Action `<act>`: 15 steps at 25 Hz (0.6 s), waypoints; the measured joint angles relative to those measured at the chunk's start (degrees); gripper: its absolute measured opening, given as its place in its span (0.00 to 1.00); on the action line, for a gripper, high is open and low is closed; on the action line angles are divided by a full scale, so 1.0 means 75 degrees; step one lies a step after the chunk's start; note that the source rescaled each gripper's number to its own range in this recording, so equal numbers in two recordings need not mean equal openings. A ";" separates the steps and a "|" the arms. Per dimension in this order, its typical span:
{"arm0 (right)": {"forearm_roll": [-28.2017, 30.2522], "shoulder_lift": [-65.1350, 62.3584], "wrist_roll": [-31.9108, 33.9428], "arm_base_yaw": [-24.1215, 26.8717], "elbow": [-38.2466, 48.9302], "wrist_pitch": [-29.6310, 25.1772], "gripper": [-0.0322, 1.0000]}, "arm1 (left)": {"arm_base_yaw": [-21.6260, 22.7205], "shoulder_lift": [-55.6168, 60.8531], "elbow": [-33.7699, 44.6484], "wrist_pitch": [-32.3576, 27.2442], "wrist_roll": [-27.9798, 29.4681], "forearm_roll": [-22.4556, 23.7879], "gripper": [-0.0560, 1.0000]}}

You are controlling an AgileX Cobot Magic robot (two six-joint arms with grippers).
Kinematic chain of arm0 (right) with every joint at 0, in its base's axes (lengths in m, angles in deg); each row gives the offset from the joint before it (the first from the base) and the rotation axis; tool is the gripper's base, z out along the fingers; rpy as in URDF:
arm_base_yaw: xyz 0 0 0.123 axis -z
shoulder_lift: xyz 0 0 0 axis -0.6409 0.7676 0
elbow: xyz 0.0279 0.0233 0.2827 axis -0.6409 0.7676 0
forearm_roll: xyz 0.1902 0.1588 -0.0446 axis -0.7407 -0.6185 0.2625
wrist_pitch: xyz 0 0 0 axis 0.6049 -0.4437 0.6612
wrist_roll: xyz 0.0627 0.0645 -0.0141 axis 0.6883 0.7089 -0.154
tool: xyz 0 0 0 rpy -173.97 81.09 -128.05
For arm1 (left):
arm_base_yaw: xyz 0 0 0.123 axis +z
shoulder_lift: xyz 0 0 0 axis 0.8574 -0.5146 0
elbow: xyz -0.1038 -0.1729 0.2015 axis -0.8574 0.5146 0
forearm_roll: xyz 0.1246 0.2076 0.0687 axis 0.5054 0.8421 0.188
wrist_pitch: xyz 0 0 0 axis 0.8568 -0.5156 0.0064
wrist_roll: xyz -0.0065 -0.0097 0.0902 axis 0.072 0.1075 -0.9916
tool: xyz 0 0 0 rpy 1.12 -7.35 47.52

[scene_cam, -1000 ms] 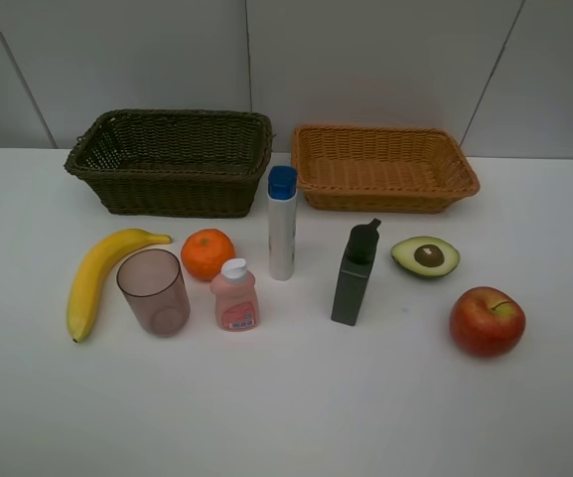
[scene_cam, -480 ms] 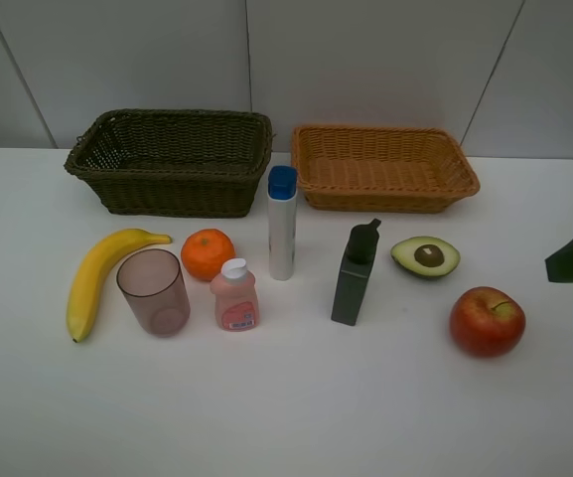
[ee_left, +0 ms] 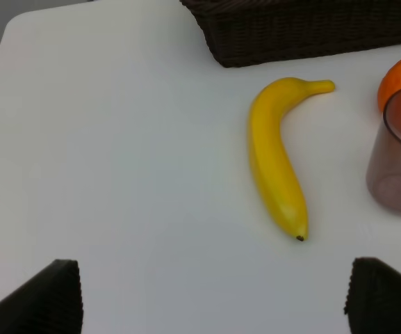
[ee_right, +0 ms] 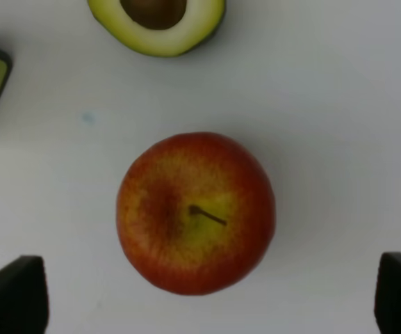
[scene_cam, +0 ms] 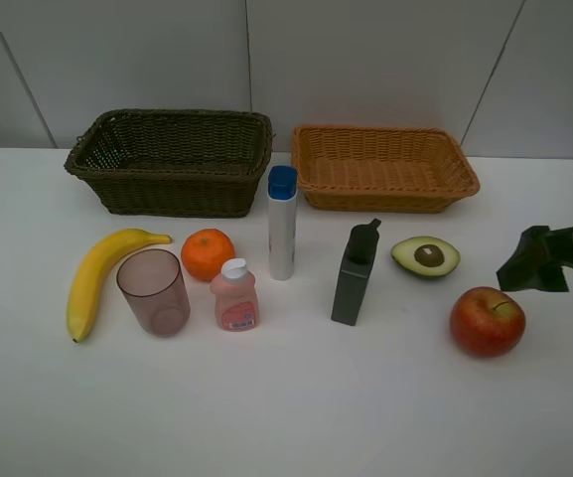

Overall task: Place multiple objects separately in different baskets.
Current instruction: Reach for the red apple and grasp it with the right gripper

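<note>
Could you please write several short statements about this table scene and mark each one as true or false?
1. Neither the dark basket nor the orange basket holds anything. True.
2. The apple lies inside the orange basket. False: it sits on the table, near the right gripper.
3. The right gripper is open and holds nothing. True.
4. The banana stands upright. False: it lies flat beside the cup.
5. The left gripper is shut on the banana. False: it is open and apart from it.
6. The tube stands upright. True.
</note>
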 joint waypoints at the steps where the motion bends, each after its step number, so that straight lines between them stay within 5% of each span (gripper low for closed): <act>1: 0.0000 0.0165 0.0000 -0.0062 0.0000 0.0090 1.00 | 0.0000 0.0000 0.0000 0.0000 0.0000 0.0000 1.00; 15: -0.0135 0.1722 -0.0009 -0.0189 -0.0002 0.0884 1.00 | 0.0000 0.0000 0.0000 0.0000 0.0000 0.0000 1.00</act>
